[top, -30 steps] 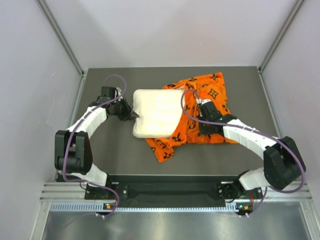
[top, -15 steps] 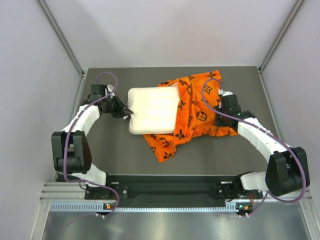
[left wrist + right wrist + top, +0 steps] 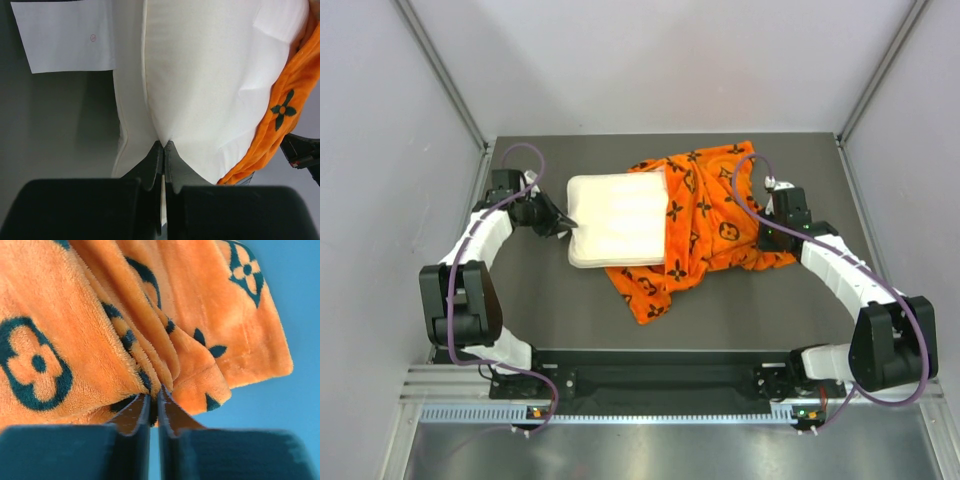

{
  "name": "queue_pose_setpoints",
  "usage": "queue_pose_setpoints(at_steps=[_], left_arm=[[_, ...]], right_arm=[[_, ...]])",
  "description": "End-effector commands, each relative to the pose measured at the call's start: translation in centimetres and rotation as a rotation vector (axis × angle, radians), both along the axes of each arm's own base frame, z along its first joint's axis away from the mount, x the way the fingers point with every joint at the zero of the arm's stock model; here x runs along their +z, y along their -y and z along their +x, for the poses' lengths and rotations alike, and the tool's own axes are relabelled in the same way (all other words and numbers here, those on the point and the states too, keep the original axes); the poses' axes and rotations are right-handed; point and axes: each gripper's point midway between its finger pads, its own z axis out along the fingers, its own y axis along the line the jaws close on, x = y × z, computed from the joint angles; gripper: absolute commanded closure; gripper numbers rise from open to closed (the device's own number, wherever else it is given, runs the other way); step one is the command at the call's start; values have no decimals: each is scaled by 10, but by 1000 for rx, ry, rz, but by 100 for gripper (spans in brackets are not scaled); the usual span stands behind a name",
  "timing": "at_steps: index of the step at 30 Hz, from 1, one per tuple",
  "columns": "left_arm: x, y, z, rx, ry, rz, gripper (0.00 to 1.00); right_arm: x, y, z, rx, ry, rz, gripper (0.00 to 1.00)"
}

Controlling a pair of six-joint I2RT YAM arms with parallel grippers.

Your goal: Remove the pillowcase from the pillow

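Observation:
The cream pillow lies mid-table, its right end still under the orange pillowcase with black motifs. My left gripper is shut on the pillow's left edge; in the left wrist view the closed fingertips pinch the cream fabric at my left gripper, with the pillowcase at the right. My right gripper is shut on the pillowcase's right side; in the right wrist view my right gripper pinches a fold of the plush orange fabric.
A white paper label hangs off the pillow's edge in the left wrist view. The dark table is walled by grey panels on the left, back and right. A loose orange flap lies toward the front.
My left gripper has pulled the pillow leftward and my right gripper has drawn the pillowcase to the right. More of the cream pillow is uncovered than one second ago.

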Motion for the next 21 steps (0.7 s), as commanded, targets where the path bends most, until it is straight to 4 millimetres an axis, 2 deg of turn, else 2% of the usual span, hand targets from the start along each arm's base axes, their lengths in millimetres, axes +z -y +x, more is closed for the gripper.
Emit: queue_pose_setpoints(at_steps=[1, 3, 4, 6, 7, 10, 11, 14, 17, 21], left_arm=[[13, -28, 12, 66, 97, 78, 100], [11, -28, 10, 66, 91, 77, 100], [8, -28, 8, 66, 83, 76, 100], [6, -27, 6, 64, 79, 78, 100], [3, -27, 4, 63, 74, 80, 100], [-2, -27, 0, 60, 60, 83, 100], [-3, -26, -2, 59, 58, 81, 100], [-8, -26, -8, 55, 45, 82, 100], [-14, -25, -14, 49, 32, 81, 100], [-16, -24, -21, 46, 27, 85, 100]], right_arm=[[10, 9, 14, -2, 64, -15, 91], [16, 7, 15, 22, 72, -10, 76], [19, 6, 15, 26, 77, -9, 64], [34, 6, 18, 32, 109, -10, 52], [38, 7, 17, 34, 111, -15, 38], [65, 5, 21, 45, 183, 1, 22], [77, 2, 26, 52, 216, 8, 20], [89, -3, 39, 61, 238, 23, 16], [88, -7, 59, 62, 230, 35, 16], [84, -24, 87, 100, 231, 84, 16]])
